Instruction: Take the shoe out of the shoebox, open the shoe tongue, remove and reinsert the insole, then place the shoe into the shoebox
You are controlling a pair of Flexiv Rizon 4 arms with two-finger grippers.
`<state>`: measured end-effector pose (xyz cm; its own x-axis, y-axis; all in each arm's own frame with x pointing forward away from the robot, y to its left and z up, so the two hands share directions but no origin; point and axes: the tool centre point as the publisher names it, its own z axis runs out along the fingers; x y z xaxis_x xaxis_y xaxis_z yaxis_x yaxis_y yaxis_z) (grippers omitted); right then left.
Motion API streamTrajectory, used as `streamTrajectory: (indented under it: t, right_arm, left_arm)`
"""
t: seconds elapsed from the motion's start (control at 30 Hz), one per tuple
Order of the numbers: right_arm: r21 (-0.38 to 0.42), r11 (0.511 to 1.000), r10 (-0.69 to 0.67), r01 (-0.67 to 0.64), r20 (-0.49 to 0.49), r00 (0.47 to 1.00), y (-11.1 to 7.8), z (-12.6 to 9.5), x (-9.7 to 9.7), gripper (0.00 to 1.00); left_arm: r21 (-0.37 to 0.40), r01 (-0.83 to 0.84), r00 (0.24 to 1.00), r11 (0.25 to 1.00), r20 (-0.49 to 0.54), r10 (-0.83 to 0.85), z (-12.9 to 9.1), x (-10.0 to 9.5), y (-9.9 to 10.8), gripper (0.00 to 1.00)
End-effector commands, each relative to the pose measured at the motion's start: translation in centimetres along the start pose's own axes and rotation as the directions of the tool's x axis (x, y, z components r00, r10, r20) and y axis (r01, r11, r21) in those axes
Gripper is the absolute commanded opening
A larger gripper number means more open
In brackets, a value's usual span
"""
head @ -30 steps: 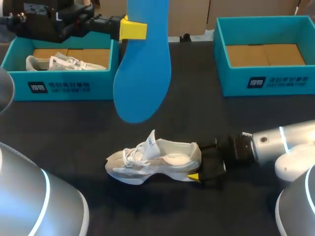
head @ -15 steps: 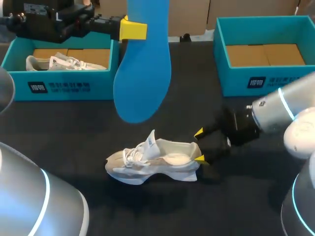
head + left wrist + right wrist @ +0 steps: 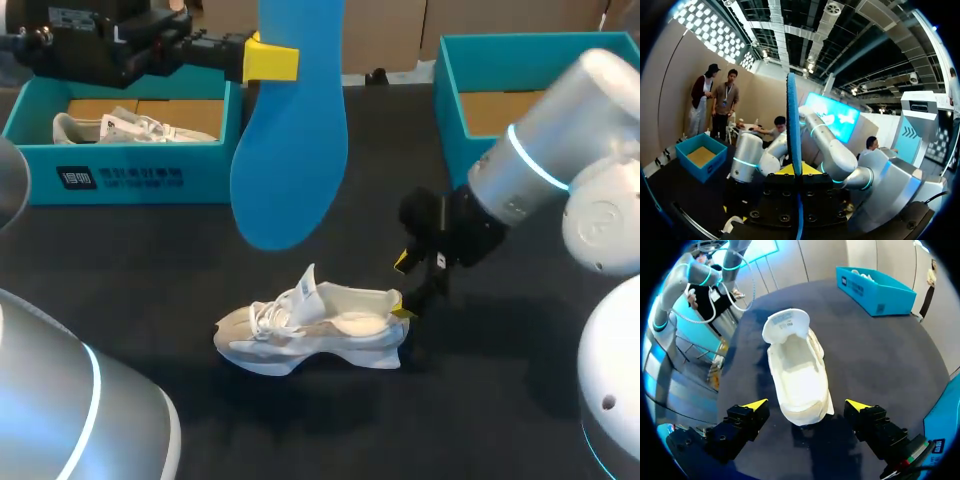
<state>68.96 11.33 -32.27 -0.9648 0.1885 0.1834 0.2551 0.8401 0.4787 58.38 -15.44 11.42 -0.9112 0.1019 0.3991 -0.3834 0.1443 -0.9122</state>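
Clamping the fingers of the left gripper [image 3: 270,62], above the black table [image 3: 150,260] and beside the teal shoebox [image 3: 120,175] at upper left, on the blue insole [image 3: 290,150], hanging upright at top centre. Spreading the right gripper [image 3: 402,288] fingers [image 3: 755,405] wide around the heel of the white shoe [image 3: 310,330] without touching it, at lower centre, tongue raised.
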Motion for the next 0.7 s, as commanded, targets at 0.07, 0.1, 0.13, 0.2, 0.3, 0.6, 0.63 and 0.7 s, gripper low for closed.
streamTrajectory:
  t: [0.07,0.1,0.13,0.2,0.3,0.6,0.63,0.7]
  right_arm:
    - [0.384,0.923,0.021,-0.031,0.028,0.999,1.6,-0.1,-0.1,1.0]
    - [0.409,0.912,0.027,-0.042,0.042,0.999,1.9,-0.2,0.1,1.0]
    - [0.419,0.907,0.024,-0.042,0.048,0.999,2.1,-0.2,0.2,1.0]
    - [0.458,0.887,0.03,-0.061,0.075,0.997,2.7,-0.3,0.5,1.0]
    - [0.499,0.862,0.048,-0.09,0.096,0.994,3.3,0.0,0.8,1.0]
    - [0.561,0.814,0.109,-0.149,0.105,0.988,3.7,1.1,1.6,1.0]
    - [0.571,0.807,0.111,-0.15,0.103,0.988,3.6,1.2,1.7,1.0]
    - [0.581,0.802,0.097,-0.138,0.101,0.99,3.5,1.4,1.8,1.0]
  left_arm:
    - [-0.005,0.0,1.0,1.0,-0.003,0.0,0.1,-0.2,-0.2,0.0]
    - [-0.005,0.0,1.0,1.0,-0.003,0.0,0.1,-0.2,-0.2,0.0]
    - [-0.005,0.0,1.0,1.0,-0.003,0.0,0.1,-0.2,-0.2,0.0]
    - [-0.005,0.0,1.0,1.0,-0.003,0.0,0.1,-0.2,-0.2,0.0]
    - [-0.005,0.0,1.0,1.0,-0.003,0.0,0.1,-0.2,-0.2,0.0]
    - [-0.005,0.0,1.0,1.0,-0.003,0.0,0.1,-0.2,-0.2,0.0]
    - [-0.005,0.0,1.0,1.0,-0.003,0.0,0.1,-0.2,-0.2,0.0]
    - [-0.005,0.0,1.0,1.0,-0.003,0.0,0.1,-0.2,-0.2,0.0]
